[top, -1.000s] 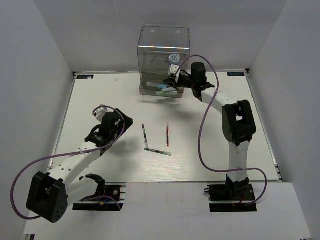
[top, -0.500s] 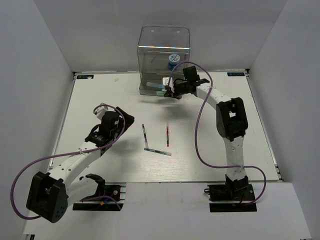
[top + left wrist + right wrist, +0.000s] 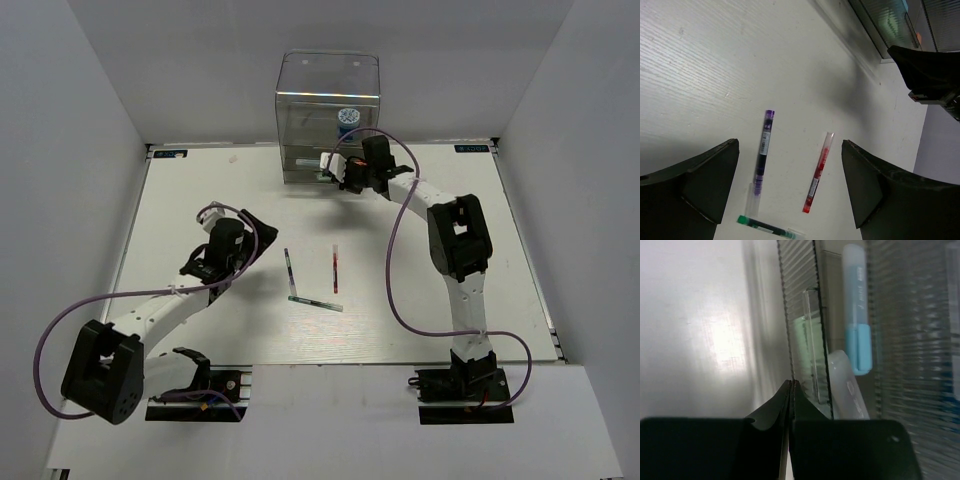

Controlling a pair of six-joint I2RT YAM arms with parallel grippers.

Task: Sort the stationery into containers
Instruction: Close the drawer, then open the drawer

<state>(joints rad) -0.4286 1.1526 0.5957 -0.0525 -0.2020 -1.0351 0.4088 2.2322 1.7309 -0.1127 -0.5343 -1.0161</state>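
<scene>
- At organiser [image 3: 329, 100] front: right gripper [image 3: 791, 390], fingers pressed together.
- On table [image 3: 190, 190]: dark pen [image 3: 288, 270], red pen [image 3: 335, 270], green pen [image 3: 316, 302].
- Beside pens: left gripper [image 3: 790, 170], jaws wide.

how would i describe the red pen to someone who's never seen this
On the white table, look to the middle, in front of the clear plastic organiser. Of three thin pens there, the red pen is the right-hand one, beside the dark purple pen and beyond the crosswise green pen. It alone is red.
</scene>
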